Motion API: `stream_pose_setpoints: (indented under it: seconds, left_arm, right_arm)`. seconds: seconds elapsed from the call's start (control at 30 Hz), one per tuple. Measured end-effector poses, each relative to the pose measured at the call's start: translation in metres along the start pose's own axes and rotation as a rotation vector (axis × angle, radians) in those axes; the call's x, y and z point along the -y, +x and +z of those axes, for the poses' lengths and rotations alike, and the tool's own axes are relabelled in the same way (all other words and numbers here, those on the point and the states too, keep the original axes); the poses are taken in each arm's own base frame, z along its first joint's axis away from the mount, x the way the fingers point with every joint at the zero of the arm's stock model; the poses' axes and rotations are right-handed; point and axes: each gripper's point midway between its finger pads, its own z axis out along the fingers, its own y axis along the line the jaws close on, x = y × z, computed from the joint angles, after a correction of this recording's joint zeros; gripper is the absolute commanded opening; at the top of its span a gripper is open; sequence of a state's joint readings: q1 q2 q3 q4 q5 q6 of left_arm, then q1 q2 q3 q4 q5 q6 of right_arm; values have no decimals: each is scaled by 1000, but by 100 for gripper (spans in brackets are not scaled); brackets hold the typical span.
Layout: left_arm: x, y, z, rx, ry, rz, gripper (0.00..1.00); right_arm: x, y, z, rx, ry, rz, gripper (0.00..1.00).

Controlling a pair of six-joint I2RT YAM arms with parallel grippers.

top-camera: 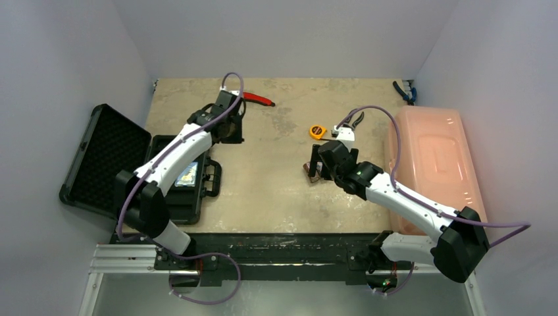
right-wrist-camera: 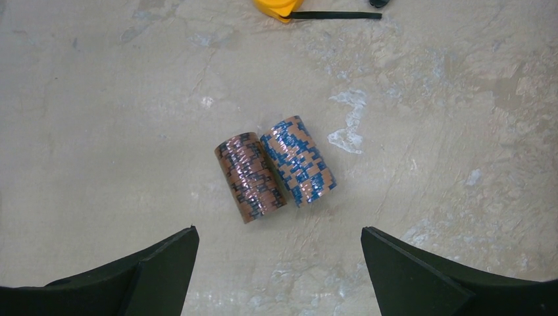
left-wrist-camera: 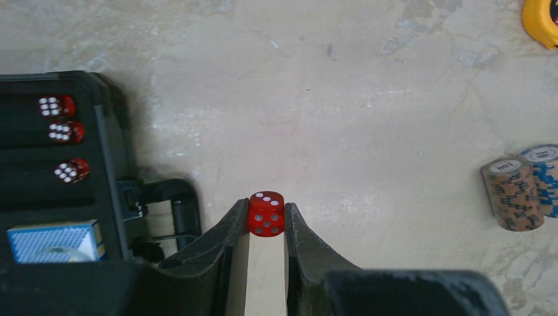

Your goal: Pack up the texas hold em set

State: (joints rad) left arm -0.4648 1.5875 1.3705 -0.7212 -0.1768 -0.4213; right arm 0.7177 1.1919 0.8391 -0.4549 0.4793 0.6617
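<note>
Pinching a red die (left-wrist-camera: 266, 209) in the left hand (left-wrist-camera: 265, 218), fingers (left-wrist-camera: 228, 237) closed on two opposite faces, just right of the black case (top-camera: 108, 155) on its handle side and over bare counter (top-camera: 276, 191). Puts the case to that hand's own left, so likely calls for a short sideways carry over the case's right wall and then a lowering into the foam tray. Needs little care over heading or long axis with a cube; needs more care lining up with the three red dice (left-wrist-camera: 66, 131) seated in the case, ranged in a row along the case's long side toward its far end, with a blue card deck (left-wrist-camera: 56, 240) nearer the case's near end. Cannot make out any free slot beside that row. Leaves the two chip rolls, brown (right-wrist-camera: 250, 178) and blue (right-wrist-camera: 297, 161), well right of the case across the counter, lying on their sides, touching, long axes parallel. Holding the right hand (right-wrist-camera: 278, 237) directly over them, fingers spread wide and gripping nothing, plainly the nearer arm for that pickup. Finding both roll axes mostly crosswise to the line between those fingers, skewed a little, so probably worth a slight wrist turn before closing across the curved sides. Ignoring the yellow tape measure (right-wrist-camera: 279, 6), also right of the case and no part of the set.
</note>
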Motion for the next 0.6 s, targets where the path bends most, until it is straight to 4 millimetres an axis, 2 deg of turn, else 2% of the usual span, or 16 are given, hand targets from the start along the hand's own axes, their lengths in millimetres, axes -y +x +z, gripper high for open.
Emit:
stream_pose_setpoints:
  seconds: [0.2, 0.37, 0.6]
  left_arm:
    - [-41, -4, -18, 18, -79, -19, 0]
    - [-71, 1, -23, 5, -130, -51, 0]
    - [-117, -4, -26, 6, -205, -114, 0]
  right_arm:
    - [2, 5, 2, -8, 5, -6, 99]
    - [1, 4, 2, -6, 1, -4, 99]
    - [5, 10, 3, -18, 9, -10, 99]
